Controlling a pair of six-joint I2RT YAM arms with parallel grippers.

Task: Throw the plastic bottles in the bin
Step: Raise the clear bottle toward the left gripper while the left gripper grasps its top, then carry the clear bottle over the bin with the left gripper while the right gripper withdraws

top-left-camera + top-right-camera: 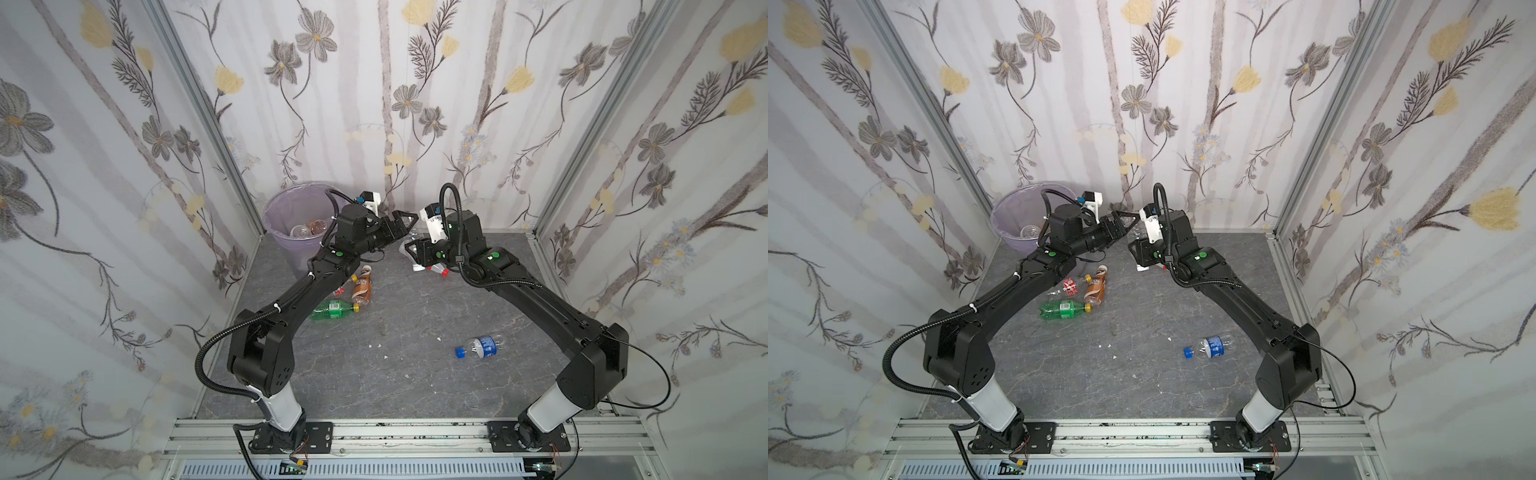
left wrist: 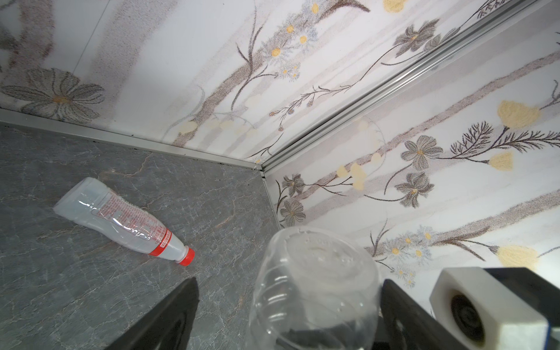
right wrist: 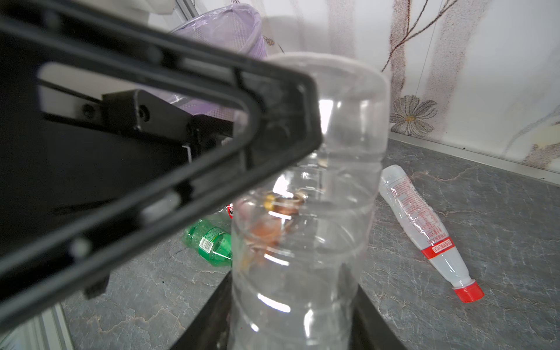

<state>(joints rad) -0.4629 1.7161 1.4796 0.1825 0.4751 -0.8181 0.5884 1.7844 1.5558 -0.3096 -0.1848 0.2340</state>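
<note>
Handover: the right claw (image 3: 291, 330) grips the clear bottle (image 3: 306, 242) aloft between the arms, near the bin (image 1: 286, 251). The left claw (image 2: 289, 285) straddles its far end, wide open (seemingly not touching). Left should close squarely before right releases.

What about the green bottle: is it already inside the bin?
No, the green bottle lies on its side on the grey table, apart from the bin.

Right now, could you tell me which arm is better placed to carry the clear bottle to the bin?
Left: its open jaws flank the clear bottle the right jaws hold, and the bin stands on its side.
</note>
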